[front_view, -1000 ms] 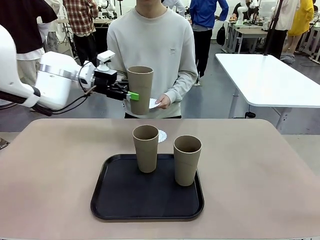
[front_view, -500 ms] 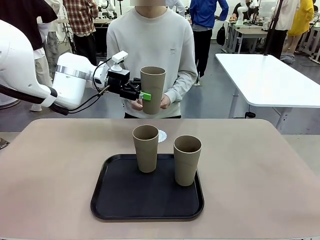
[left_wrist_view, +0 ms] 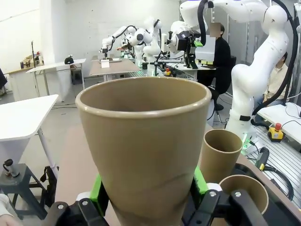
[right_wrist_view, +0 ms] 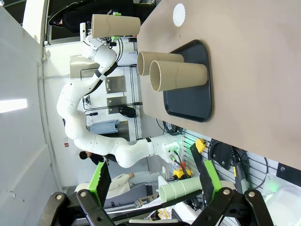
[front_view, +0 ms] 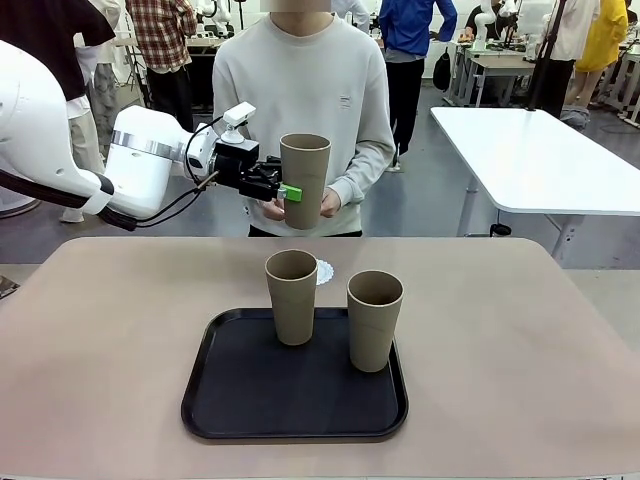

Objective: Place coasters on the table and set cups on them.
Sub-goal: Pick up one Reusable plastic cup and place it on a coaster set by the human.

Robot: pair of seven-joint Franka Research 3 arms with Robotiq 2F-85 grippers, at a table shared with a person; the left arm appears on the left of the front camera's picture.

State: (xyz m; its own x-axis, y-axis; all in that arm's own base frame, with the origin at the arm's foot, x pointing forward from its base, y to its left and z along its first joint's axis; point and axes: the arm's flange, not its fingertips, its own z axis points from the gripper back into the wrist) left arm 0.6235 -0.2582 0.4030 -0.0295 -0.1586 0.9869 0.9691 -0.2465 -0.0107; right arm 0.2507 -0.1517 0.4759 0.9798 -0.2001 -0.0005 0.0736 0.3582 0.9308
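- The left gripper (front_view: 287, 191) had its fingers closed on the held cup (front_view: 306, 175) near its lower part. In the left wrist view a green pad (left_wrist_view: 98, 194) pressed on each side of the cup.
- The held cup stood upright with its long axis vertical and its rim up. It hung in the air in the upper middle of the front view, clear of the table (front_view: 520, 340).
- One coaster (front_view: 323, 271) lay flat on the table in the middle of the frame, just behind the tray (front_view: 250, 400). It was partly hidden by the farther of the two cups (front_view: 291, 300) standing on the tray.
- The coming move turns on this relation: the coaster lay below the held cup and a little to the right in the picture. In my judgement the cup must go down and slightly right, with its base kept level.
- The left arm was much nearer to the coaster. The right gripper (right_wrist_view: 153, 176) was well apart from the table, with its fingers spread open and nothing between them.
- Compared with one second ago, the held cup had shifted to the right in the frame, at about the same height.
- The white paper in the person's hand (front_view: 330, 204) was then visible and was now covered by the cup.
- Compared with half a second ago, I saw almost no change.
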